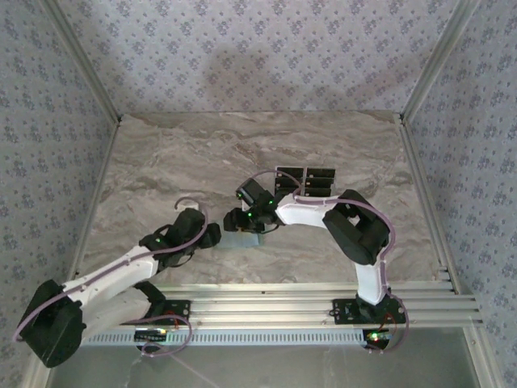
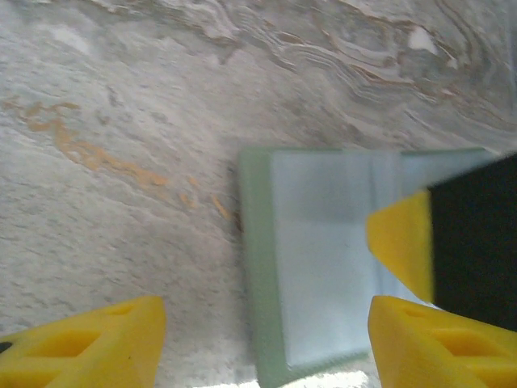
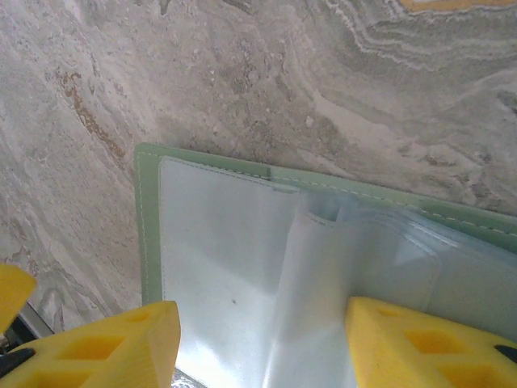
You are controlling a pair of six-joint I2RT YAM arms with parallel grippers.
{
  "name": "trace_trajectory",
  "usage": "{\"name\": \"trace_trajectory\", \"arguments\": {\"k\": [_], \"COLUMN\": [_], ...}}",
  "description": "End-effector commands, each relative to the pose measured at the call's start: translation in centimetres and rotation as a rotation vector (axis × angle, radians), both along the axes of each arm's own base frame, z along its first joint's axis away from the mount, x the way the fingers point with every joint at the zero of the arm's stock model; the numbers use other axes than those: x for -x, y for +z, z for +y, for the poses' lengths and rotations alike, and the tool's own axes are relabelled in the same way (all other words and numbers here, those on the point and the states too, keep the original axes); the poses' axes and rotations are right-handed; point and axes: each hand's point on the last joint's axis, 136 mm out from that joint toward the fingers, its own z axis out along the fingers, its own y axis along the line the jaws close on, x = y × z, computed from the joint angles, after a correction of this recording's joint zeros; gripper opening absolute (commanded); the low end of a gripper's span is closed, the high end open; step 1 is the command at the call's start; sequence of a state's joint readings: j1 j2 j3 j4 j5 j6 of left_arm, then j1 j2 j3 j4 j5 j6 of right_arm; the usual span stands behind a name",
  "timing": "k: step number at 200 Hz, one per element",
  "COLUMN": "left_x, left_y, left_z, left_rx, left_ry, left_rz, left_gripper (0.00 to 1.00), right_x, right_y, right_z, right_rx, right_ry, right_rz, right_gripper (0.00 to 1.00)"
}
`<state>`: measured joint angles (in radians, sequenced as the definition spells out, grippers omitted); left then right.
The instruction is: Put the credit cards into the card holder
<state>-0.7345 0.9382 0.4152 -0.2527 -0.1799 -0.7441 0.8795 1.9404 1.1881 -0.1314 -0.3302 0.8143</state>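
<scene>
The soft, pale green card holder (image 3: pixel 218 242) lies open on the grey marble table (image 1: pixel 161 162). The left end effector (image 2: pixel 266 323) and right end effector (image 3: pixel 262 315) are over it, jaws apart, holding nothing. The flat black credit cards (image 1: pixel 307 182) lie farther back.

Marble-patterned table (image 1: pixel 202 153) enclosed by floral-papered walls (image 1: pixel 258 48)

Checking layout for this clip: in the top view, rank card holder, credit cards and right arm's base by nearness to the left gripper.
1. card holder, just right of the left gripper.
2. credit cards, farther back right.
3. right arm's base, near edge, right.
</scene>
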Motion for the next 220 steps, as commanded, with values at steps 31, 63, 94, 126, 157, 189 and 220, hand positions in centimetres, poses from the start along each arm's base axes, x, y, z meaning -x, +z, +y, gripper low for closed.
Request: {"name": "trace_trajectory", "arguments": {"k": [31, 63, 94, 126, 157, 189, 220], "left_x": [1.2, 1.1, 0.5, -0.3, -0.9, -0.9, -0.7], "left_y": [0.0, -0.4, -0.5, -0.7, -1.1, -2.1, -3.4], "left_z": [-2.4, -3.1, -4.3, -5.3, -5.4, -5.3, -4.8], "left_rx": [0.035, 0.005, -0.023, -0.064, -0.104, -0.171, -0.247], "left_ry": [-0.113, -0.135, -0.167, -0.181, -0.172, -0.178, -0.174], "left_rz": [-0.052, -0.055, -0.064, -0.074, -0.075, -0.05, -0.02], "left_gripper": [0.67, 0.67, 0.67, 0.67, 0.67, 0.66, 0.64], "right_x": [1.0, 1.1, 1.0, 1.1, 1.1, 1.0, 0.8], "right_y": [-1.8, -1.9, -2.0, -2.0, -2.1, -1.9, -1.6], "right_z": [-0.6, -0.6, -0.7, -0.6, -0.7, -0.6, -0.6], "right_rx": [0.028, 0.025, 0.023, 0.021, 0.021, 0.014, 0.005], "right_ry": [-0.03, -0.037, -0.042, -0.04, -0.041, -0.042, -0.043], "right_rz": [0.068, 0.075, 0.079, 0.082, 0.086, 0.086, 0.085], "right_gripper": [0.6, 0.6, 0.6, 0.6, 0.6, 0.6, 0.6]}}
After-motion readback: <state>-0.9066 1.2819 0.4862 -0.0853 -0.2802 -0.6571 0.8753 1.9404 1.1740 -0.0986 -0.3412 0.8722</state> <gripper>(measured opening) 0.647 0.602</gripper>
